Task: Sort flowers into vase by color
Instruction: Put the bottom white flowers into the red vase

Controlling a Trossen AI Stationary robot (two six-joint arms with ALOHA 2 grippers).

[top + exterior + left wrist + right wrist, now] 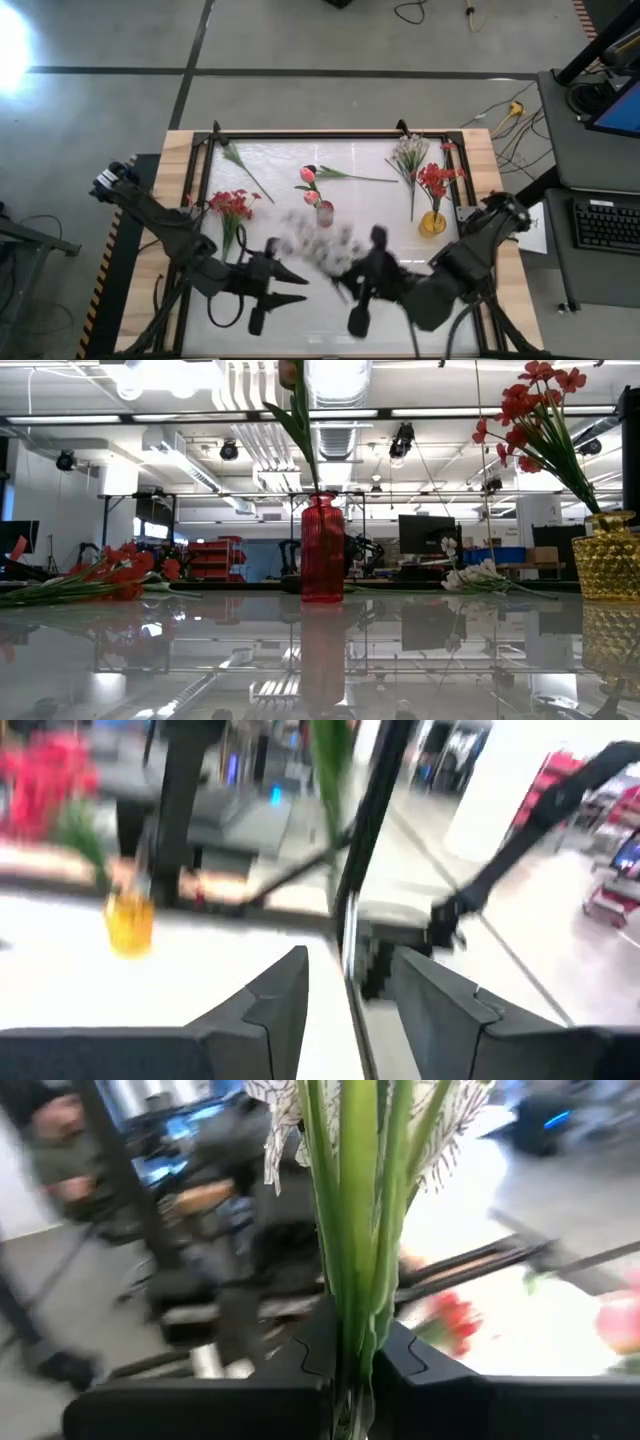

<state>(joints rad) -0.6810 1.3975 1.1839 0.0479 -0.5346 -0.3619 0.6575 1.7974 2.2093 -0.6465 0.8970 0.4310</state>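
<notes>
My right gripper (352,278) is over the table's near middle, shut on a spray of tiny white blossoms (312,242) that is blurred in the high view. In the right wrist view the green stems (355,1280) rise between the fingers, with the blossoms (280,1110) above. My left gripper (298,285) hovers open just to its left, touching nothing. A red vase (325,212) holds a pink rosebud. A yellow vase (432,222) holds red blooms (437,180). More red blooms (232,205), white sprays (408,155) and a pink rosebud stem (330,175) lie on the table. My right gripper pinches the bundle of green stems (352,1342) of the white spray between its two fingers, which lie across the stems. The spray is lifted clear of the table, and its blossom end reaches out past the fingers toward the far left.
A lone green stem (245,165) lies at the far left of the table. The white table top is bordered by a dark frame (205,165) and wooden edges. In the low view the red vase (322,550) stands mid-table and the yellow vase (608,555) at the right.
</notes>
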